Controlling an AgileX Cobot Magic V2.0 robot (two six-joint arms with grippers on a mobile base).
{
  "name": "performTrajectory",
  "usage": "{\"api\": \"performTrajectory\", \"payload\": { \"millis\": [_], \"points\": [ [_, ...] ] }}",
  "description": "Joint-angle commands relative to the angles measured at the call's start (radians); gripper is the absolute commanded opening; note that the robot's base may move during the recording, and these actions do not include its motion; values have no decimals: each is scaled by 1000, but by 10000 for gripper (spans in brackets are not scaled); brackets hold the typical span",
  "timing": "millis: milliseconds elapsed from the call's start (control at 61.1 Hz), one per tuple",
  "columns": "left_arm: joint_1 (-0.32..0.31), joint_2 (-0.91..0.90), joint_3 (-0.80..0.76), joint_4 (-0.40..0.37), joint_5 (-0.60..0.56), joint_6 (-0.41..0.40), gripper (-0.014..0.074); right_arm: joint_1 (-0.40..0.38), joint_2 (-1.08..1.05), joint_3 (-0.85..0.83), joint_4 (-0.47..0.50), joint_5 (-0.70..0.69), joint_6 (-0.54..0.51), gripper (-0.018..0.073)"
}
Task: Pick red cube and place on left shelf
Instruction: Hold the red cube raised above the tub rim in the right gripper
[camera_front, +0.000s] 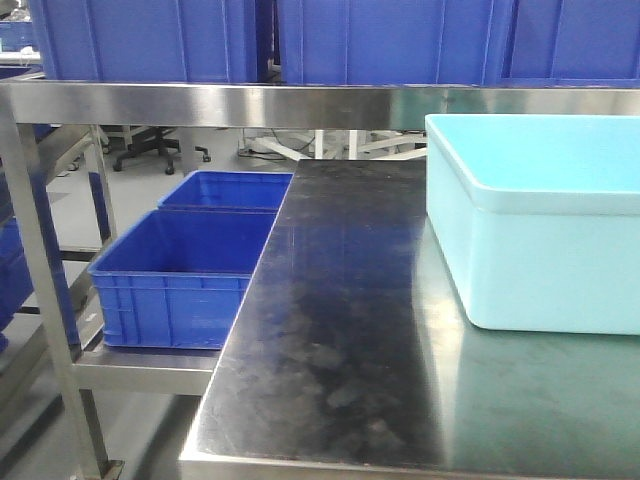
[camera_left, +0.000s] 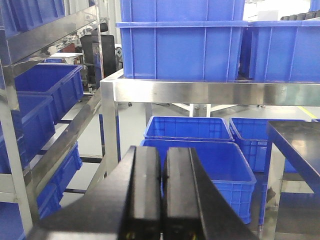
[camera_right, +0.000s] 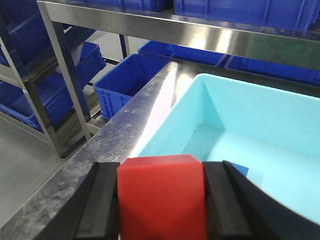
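Observation:
The red cube (camera_right: 161, 200) is clamped between the black fingers of my right gripper (camera_right: 163, 169), which is shut on it. It hangs over the near left rim of a light cyan bin (camera_right: 167, 122) on the steel table (camera_right: 100, 150). In the left wrist view, my left gripper (camera_left: 163, 152) is shut and holds nothing, and it faces blue bins under a steel frame. A steel shelf rack (camera_left: 65, 145) carrying blue bins stands to the left. Neither gripper shows in the exterior view, where the cyan bin (camera_front: 540, 260) sits at the table's right.
A small blue piece (camera_right: 239, 169) lies inside the cyan bin. Blue crates (camera_front: 185, 275) sit on a low shelf left of the table (camera_front: 340, 330). An overhead steel shelf (camera_front: 300, 103) carries more blue crates. A steel post (camera_front: 40, 280) stands at the far left.

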Motion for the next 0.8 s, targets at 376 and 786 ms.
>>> {"api": "performTrajectory", "payload": {
  "millis": [376, 786],
  "points": [
    [2, -14, 25, 0, -86, 0, 102, -4, -5, -29, -9, -91, -2, 56],
    [2, -14, 25, 0, -86, 0, 102, -4, -5, -29, -9, -89, -2, 56]
  ]
}}
